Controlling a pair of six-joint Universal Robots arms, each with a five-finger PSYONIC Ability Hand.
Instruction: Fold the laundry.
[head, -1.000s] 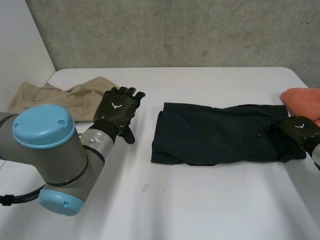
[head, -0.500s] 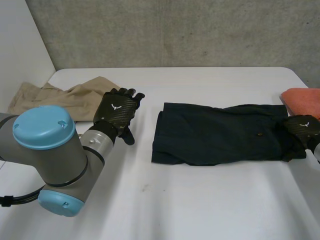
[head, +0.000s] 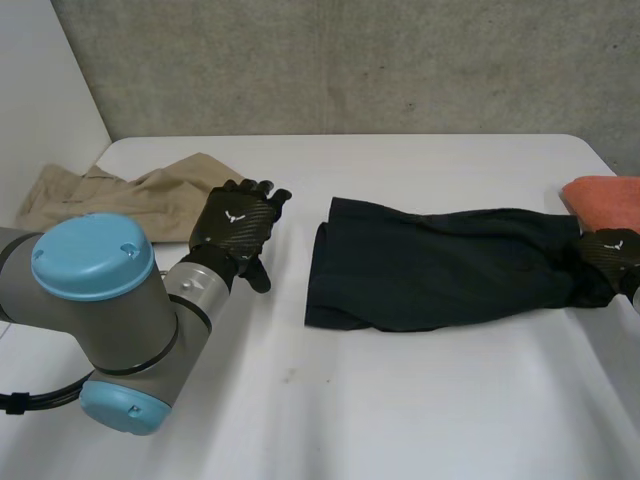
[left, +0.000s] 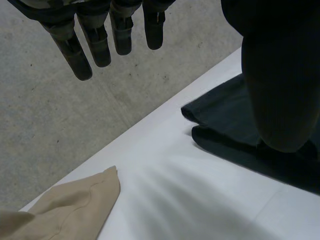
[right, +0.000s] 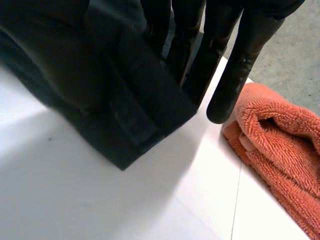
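Navy cloth, the dark garment (head: 440, 265), lies across the middle-right of the white surface (head: 400, 400). Its 3 o'clock end has just risen and been drawn outward, so the body is stretched and wrinkled where it lay flat a moment ago. The right hand (head: 610, 250) has that end pinched between its fingers (right: 235, 75) and thumb, and has slid toward the surface's edge. I judge this to be a straightening pull ahead of a fold toward 9 o'clock. The left hand (head: 235, 225) hovers as before, fingers spread and empty, out at 9 o'clock beside the tan garment (head: 110, 195). An orange towel (head: 605, 192) sits at 12 o'clock of the right hand.
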